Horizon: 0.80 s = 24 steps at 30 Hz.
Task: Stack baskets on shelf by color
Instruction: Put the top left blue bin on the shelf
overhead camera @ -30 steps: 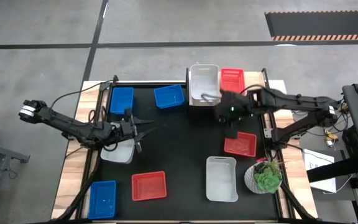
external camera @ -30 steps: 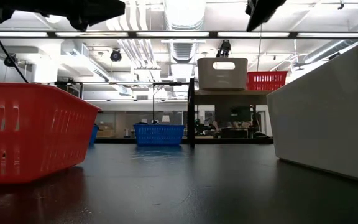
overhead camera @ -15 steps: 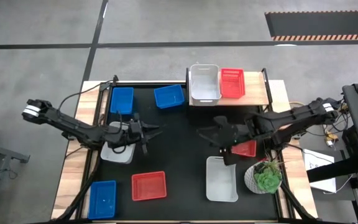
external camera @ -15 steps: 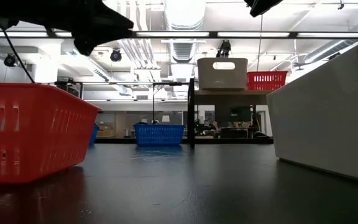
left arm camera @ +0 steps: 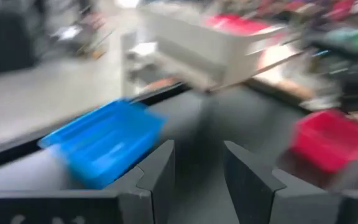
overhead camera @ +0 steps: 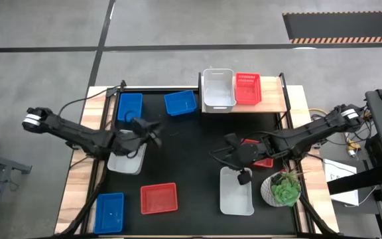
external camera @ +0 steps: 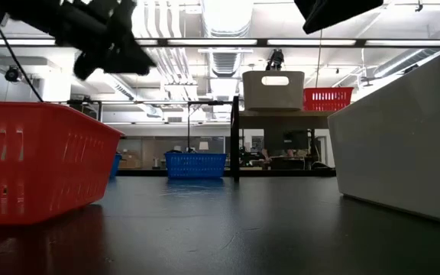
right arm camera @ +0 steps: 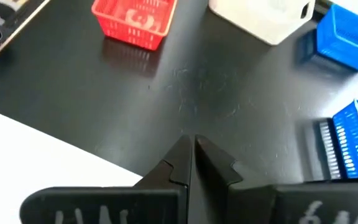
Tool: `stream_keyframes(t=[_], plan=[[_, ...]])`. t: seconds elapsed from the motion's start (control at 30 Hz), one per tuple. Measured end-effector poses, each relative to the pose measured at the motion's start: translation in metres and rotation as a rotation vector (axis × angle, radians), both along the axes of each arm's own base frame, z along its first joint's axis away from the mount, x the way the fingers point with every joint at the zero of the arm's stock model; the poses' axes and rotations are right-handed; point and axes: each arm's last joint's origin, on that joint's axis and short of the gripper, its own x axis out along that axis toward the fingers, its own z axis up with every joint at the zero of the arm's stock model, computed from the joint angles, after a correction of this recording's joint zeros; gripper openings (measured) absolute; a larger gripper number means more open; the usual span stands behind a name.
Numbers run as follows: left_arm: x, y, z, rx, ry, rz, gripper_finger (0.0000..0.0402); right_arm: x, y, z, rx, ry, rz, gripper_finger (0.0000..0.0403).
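Observation:
The light-wood shelf (overhead camera: 274,99) at the far right holds one white basket (overhead camera: 218,89) and one red basket (overhead camera: 248,88) side by side. Other baskets rest on the black tabletop: blue ones (overhead camera: 130,106) (overhead camera: 180,103) (overhead camera: 109,212), red ones (overhead camera: 158,198) (overhead camera: 265,160), white ones (overhead camera: 236,191) (overhead camera: 126,161). My left gripper (overhead camera: 152,128) is open and empty over the table's left part, facing the far blue basket (left arm camera: 104,146). My right gripper (overhead camera: 219,153) is shut and empty, above the table by the near white basket's far end.
A round white pot with a green plant (overhead camera: 284,189) stands at the near right, beside the white basket. Bare black tabletop (overhead camera: 191,153) lies between the two arms. Cables run along the left wooden edge (overhead camera: 85,179).
My right gripper has drawn back from the shelf toward the table's near edge and come down over the near white basket. My left gripper has swung from pointing right to pointing toward the far blue basket, staying open.

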Motion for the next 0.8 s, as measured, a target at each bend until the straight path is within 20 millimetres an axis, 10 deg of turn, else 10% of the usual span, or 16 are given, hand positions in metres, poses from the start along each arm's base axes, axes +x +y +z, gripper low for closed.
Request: stream_keyframes(t=[0.5,0.8], plan=[[-0.027,0.123,-0.010,-0.561,0.531,0.330,0.0118,-0.012,-0.004,0.008,-0.061,-0.119,0.079,0.0013],[-0.022,0.157,-0.044,-0.628,0.717,0.431,0.0118,-0.013,-0.004,0.004,-0.080,-0.116,0.093,0.0013]])
